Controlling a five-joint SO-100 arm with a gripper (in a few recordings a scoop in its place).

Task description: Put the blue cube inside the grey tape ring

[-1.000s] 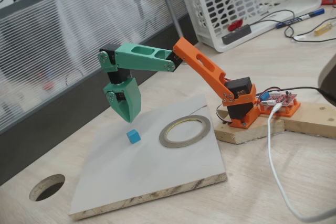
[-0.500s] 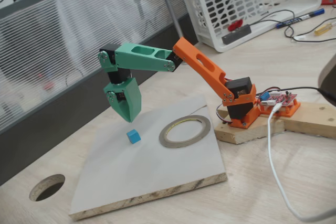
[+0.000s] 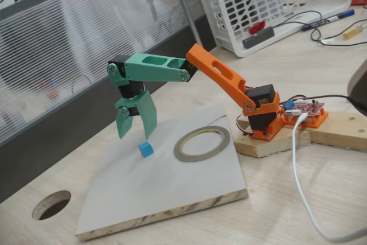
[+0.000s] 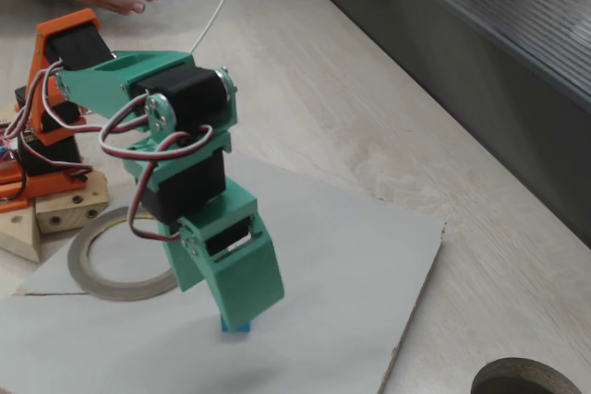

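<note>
The blue cube (image 3: 145, 149) rests on the white board (image 3: 172, 193), left of the grey tape ring (image 3: 202, 143), which lies flat with nothing inside it. My green gripper (image 3: 136, 136) hangs just above the cube and slightly to its left, pointing down, open, with nothing between its jaws. In the other fixed view the gripper (image 4: 242, 313) covers most of the cube (image 4: 235, 325), so only a blue sliver shows under the jaw tip. There the tape ring (image 4: 97, 269) lies to the left, partly behind the arm.
The board's edges (image 4: 416, 292) drop to the wooden tabletop. A round hole (image 3: 51, 203) is cut in the table beyond the board's corner. The orange arm base (image 3: 264, 116) sits on a wood block right of the ring. A white basket (image 3: 269, 4) stands far behind.
The gripper was shut and has opened its jaws. It has dropped slightly toward the cube. Cube and ring have not moved.
</note>
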